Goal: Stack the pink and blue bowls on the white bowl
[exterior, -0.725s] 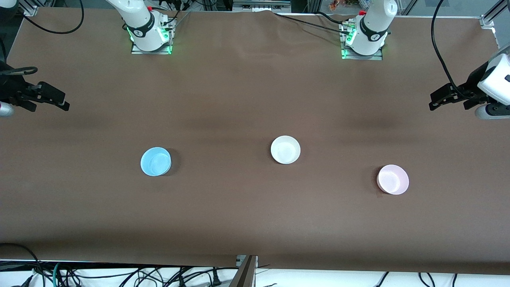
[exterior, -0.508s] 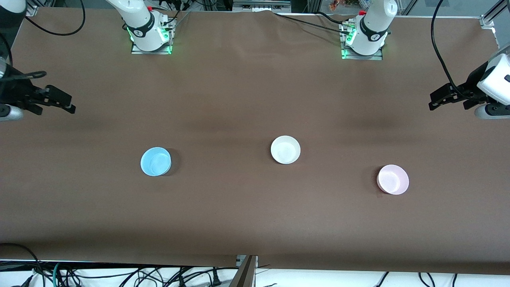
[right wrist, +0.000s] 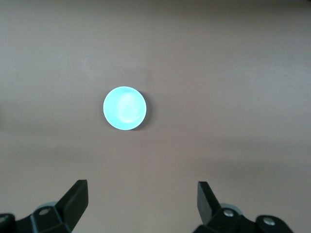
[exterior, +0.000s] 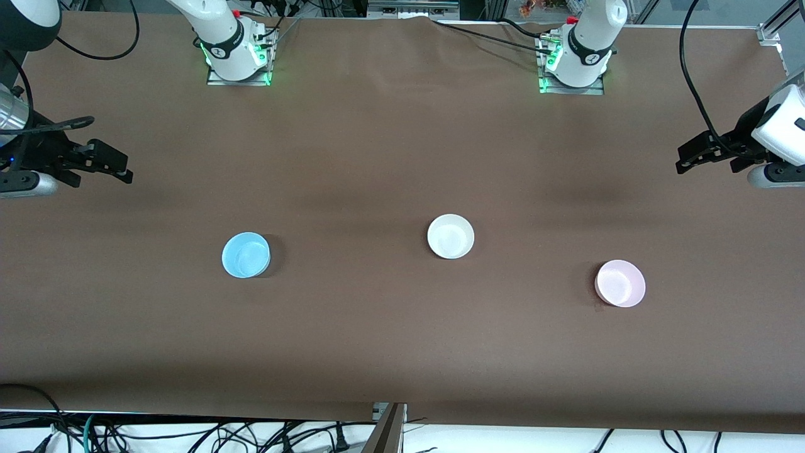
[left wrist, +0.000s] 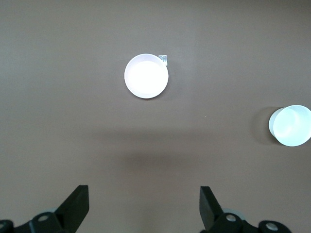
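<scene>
Three bowls sit unstacked: pale pink plastic bowl (exterior: pixel 620 283) and sky-blue plastic bowl (exterior: pixel 246 254) flank our glossy white bowl (exterior: pixel 450 236). Our right gripper (exterior: pixel 107 165) has advanced toward blue; both wrist views show spread fingers, left gripper (left wrist: pixel 144 208) waiting.

brown matte table cover (exterior: pixel 390 157) filling most of the front view, soft shadow bands across it, tangled black cables (exterior: pixel 188 434) on a white surface at 6 o'clock, aluminium frame rails (exterior: pixel 770 28) at 1 o'clock
</scene>
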Robot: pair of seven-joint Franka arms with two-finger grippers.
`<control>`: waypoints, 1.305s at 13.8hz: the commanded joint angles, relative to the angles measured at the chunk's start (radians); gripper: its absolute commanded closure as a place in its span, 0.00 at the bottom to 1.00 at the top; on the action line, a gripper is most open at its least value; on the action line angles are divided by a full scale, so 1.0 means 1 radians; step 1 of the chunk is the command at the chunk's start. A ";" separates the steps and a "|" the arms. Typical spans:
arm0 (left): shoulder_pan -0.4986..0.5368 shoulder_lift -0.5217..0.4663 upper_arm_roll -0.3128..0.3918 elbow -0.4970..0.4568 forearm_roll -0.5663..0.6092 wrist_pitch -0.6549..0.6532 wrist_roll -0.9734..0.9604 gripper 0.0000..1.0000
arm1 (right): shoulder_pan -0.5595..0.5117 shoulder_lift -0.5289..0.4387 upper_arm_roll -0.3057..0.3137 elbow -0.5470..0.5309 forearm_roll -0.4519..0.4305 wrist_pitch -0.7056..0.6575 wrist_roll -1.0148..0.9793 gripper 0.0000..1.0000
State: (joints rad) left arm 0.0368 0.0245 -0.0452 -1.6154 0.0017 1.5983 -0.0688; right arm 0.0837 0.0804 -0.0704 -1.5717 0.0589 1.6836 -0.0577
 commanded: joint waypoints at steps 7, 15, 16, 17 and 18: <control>-0.005 0.015 -0.001 0.032 0.014 -0.023 0.004 0.00 | -0.001 0.002 0.000 0.030 -0.010 -0.015 0.001 0.01; 0.001 0.021 -0.001 0.032 0.008 -0.024 0.018 0.00 | -0.001 0.004 0.000 0.028 -0.008 -0.016 0.001 0.01; 0.005 0.028 -0.001 0.034 -0.002 -0.023 0.018 0.00 | -0.001 0.002 0.000 0.028 -0.007 -0.016 0.001 0.01; 0.000 0.031 0.001 0.037 -0.008 -0.021 0.018 0.00 | 0.001 0.002 0.000 0.028 -0.007 -0.016 0.001 0.01; 0.000 0.031 -0.001 0.037 -0.008 -0.021 0.018 0.00 | -0.001 0.002 0.000 0.028 -0.007 -0.016 0.001 0.01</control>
State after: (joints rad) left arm 0.0374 0.0334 -0.0467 -1.6152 0.0005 1.5961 -0.0688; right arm 0.0836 0.0811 -0.0705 -1.5574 0.0589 1.6816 -0.0577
